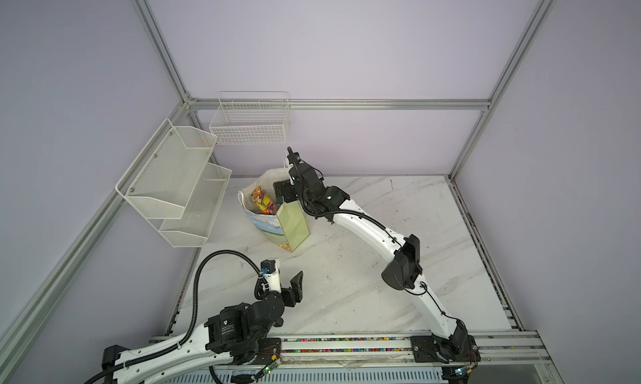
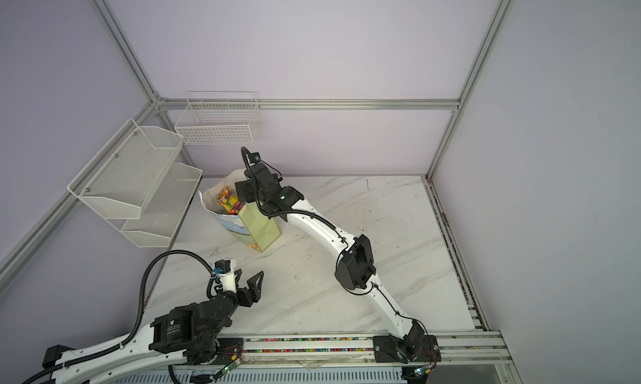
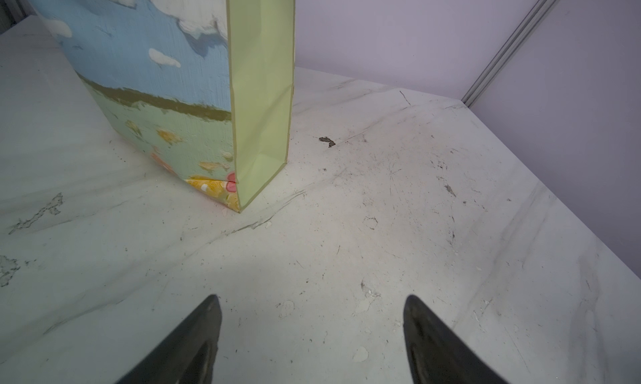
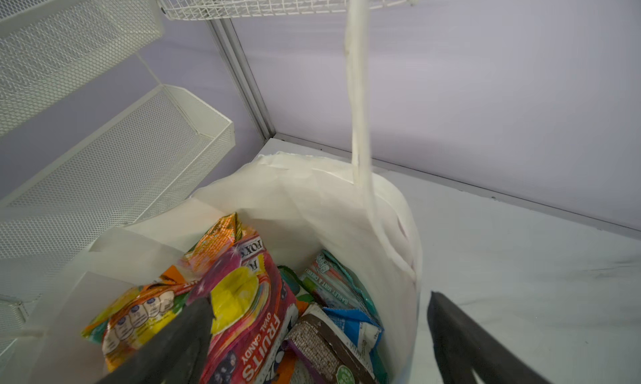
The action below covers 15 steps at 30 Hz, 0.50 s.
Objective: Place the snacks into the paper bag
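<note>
Nearest, held the left gripper (image 2: 248,277) low over bare table (image 3: 381,226), jaws spread and empty, probably to stay clear of the work. Beyond, found the paper bag (image 1: 293,226) upright, mouth gaping to take drops from above. Inside, found the snacks (image 4: 249,316) piled; saw none on the marble. Over the mouth, hung the right gripper (image 4: 319,299), jaws wide, gripping nothing, one above the packets, the other seemingly outside the rim. Farthest, noted white baskets (image 1: 173,177) on the wall.

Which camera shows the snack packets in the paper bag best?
The right wrist view: it looks into the white-lined paper bag at the colourful crinkly snack packets. Both top views show a sliver; the left wrist view shows none.
</note>
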{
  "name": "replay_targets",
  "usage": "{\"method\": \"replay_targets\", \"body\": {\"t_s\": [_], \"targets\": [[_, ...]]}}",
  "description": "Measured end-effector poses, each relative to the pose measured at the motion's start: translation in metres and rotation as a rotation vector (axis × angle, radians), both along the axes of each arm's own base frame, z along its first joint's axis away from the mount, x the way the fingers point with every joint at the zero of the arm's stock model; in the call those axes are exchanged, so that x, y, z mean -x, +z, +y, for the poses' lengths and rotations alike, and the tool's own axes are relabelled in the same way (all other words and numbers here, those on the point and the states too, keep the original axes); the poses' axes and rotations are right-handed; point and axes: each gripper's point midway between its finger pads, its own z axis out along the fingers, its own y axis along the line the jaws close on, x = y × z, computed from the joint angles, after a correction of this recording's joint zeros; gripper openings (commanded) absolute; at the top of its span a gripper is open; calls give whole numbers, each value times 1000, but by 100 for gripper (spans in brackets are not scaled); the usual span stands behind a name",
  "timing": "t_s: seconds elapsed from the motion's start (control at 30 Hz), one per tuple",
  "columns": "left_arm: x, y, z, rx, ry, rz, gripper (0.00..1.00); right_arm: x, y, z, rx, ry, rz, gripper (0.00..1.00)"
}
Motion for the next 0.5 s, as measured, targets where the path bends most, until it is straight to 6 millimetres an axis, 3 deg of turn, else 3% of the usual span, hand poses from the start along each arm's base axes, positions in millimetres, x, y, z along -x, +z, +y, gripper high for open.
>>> {"method": "replay_targets", "body": {"t_s": [0.13, 0.27, 0.5], "targets": [[0, 2, 4, -13, 14, -5, 81, -3, -2, -6, 24, -34, -8, 72], [-1, 15, 6, 8, 22, -17, 81, -5, -4, -10, 44, -50, -13, 34], [-1, 26, 9, 26, 33, -33, 80, -6, 2, -15, 55, -66, -30, 11]]}}
